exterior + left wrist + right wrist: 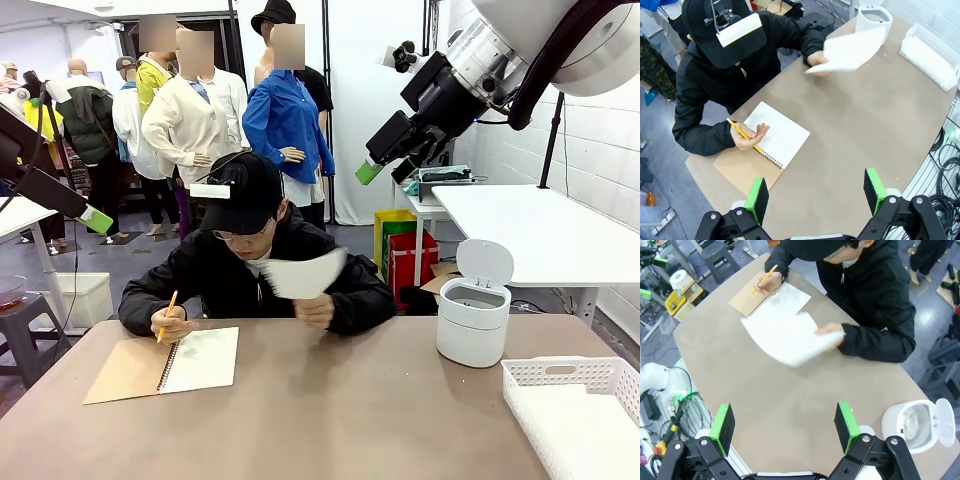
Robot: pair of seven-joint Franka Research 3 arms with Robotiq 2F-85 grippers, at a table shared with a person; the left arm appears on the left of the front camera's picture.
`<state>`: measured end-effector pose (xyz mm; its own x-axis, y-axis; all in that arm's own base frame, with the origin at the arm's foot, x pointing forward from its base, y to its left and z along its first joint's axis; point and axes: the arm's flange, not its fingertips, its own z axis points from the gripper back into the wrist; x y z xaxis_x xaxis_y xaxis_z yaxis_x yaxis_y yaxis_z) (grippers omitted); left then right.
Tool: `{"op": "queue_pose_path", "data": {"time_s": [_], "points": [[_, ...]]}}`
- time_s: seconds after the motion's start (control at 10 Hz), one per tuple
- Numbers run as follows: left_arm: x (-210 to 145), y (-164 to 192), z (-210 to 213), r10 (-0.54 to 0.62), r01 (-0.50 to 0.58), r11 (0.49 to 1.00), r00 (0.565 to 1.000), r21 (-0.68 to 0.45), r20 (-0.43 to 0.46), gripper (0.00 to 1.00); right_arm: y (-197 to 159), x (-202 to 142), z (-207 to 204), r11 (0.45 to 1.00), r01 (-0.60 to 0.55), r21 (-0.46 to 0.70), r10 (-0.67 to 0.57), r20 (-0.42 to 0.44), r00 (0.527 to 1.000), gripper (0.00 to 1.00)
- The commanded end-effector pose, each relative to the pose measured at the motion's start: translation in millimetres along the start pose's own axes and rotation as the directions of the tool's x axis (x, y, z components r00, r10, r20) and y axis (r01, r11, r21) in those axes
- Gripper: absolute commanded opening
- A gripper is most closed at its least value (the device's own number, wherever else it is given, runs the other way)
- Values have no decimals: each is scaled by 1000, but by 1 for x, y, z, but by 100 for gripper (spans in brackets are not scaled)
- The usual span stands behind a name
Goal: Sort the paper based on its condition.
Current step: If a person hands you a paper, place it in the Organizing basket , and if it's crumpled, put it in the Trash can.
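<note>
White bin (472,318) beside basket (575,400)

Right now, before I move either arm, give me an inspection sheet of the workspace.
Surface: tan table, bare in the middle.
Job's things: smooth white sheet held in the person's hand, off the table; white bin with lid open, crumpled white paper inside; white basket at the robot's right.
Clutter: open spiral notebook; the person's other hand holds a pencil on it.
Grippers: left gripper open, above the table, holding nothing; right gripper the same.
Cables: bundles below the table edge.
Surroundings: white side table behind the bin.
</note>
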<state>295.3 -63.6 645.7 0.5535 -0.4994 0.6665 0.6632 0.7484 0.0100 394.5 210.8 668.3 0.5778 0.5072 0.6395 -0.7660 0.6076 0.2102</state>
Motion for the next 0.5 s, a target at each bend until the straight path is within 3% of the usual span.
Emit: {"op": "queue_pose_path", "data": {"time_s": [0.0,0.4], "points": [[0,1,1,6,-6,1000,1000,-1,4,100,-1,0,-1,1000,8,1,-8,-2,1000,100],[0,1,1,6,-6,1000,1000,-1,4,100,-1,0,-1,1000,8,1,-8,-2,1000,100]]}}
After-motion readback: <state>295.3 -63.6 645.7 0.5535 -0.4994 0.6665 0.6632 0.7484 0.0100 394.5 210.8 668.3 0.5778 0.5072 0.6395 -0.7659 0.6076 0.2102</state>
